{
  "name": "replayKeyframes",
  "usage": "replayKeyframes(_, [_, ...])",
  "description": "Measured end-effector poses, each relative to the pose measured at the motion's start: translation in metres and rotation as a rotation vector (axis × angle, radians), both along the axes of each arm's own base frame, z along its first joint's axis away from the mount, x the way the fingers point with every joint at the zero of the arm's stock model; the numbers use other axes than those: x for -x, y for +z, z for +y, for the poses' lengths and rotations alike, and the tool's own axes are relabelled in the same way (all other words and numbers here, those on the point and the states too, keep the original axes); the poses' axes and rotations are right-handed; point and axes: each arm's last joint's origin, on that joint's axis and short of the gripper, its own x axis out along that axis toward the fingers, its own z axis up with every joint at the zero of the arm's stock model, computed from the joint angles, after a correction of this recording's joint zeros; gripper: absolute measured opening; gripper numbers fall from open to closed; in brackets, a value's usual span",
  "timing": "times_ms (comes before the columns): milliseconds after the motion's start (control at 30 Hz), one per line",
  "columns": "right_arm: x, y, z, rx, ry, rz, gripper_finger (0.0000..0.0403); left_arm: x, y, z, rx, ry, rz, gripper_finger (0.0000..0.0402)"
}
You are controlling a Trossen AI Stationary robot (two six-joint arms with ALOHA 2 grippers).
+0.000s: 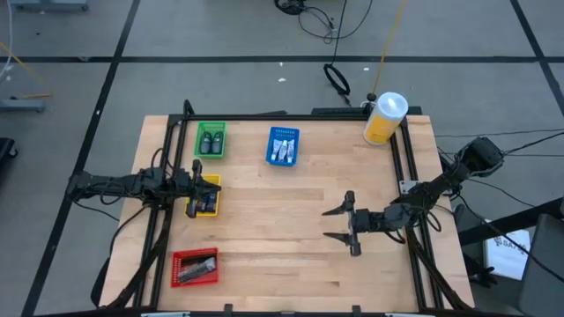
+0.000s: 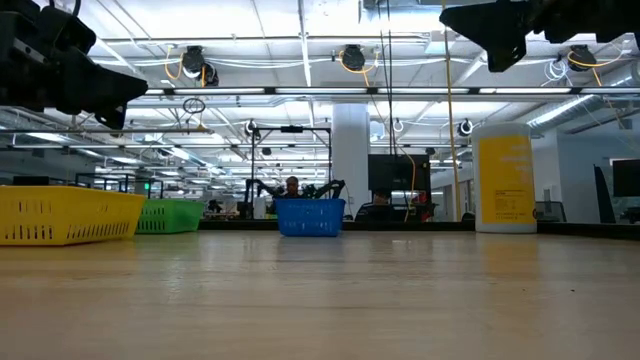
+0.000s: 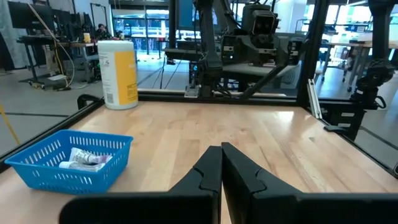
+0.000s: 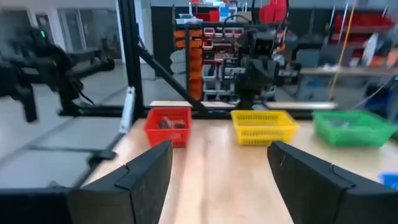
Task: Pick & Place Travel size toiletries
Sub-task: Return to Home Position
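Note:
The travel size toiletries lie sorted in four small trays: dark little bottles (image 1: 210, 142) in the green tray (image 1: 198, 129), whitish tubes (image 3: 84, 160) in the blue tray (image 1: 272, 134), dark items (image 1: 206, 205) in the yellow tray (image 1: 190, 209), and grey packets (image 1: 197, 268) in the red tray (image 1: 177, 258). My left gripper (image 1: 215, 184) hangs shut and level above the yellow tray, touching nothing. My right gripper (image 1: 338, 224) stands open and level over the bare right half of the table, with nothing between its fingers (image 4: 155, 168).
A big yellow canister with a white lid (image 1: 384, 117) stands at the table's far right corner. A black frame (image 1: 410, 176) runs along the table's left, right and far edges. Bare wood (image 1: 291, 255) lies between the trays and my right gripper.

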Motion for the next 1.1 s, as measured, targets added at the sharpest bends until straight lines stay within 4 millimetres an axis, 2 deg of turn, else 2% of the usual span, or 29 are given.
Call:
replayKeyframes(167, [0.002,0.008,0.004,-0.024,0.122,-0.057,0.0256,0.0,0.0,0.0,0.0,0.0,0.0,0.0008])
replayKeyframes(300, [0.005,0.01,0.006,-0.152,0.211,-0.04,0.0256,0.0,0.0,0.0,0.0,0.0,0.0,0.0008])
replayKeyframes(667, [0.006,0.009,0.005,-0.16,0.208,-0.034,0.0256,0.0,0.0,0.0,0.0,0.0,-0.001,0.0008])
replayKeyframes(767, [0.013,-0.003,0.0,-0.155,0.206,0.029,0.0248,0.0,0.0,0.0,0.0,0.0,-0.002,0.0008])
replayKeyframes(900, [0.03,-0.029,-0.016,-0.169,0.168,0.168,0.0202,0.0,0.0,0.0,-0.001,0.0,-0.002,0.0008])
replayKeyframes(1000, [0.043,-0.039,-0.03,-0.094,0.17,0.162,0.0131,0.0,0.0,0.0,-0.001,0.0,-0.002,0.0008])
replayKeyframes(1100, [0.054,-0.044,-0.041,0.022,0.215,0.123,0.0042,0.0,0.0,0.0,0.0,0.0,-0.004,0.0008])
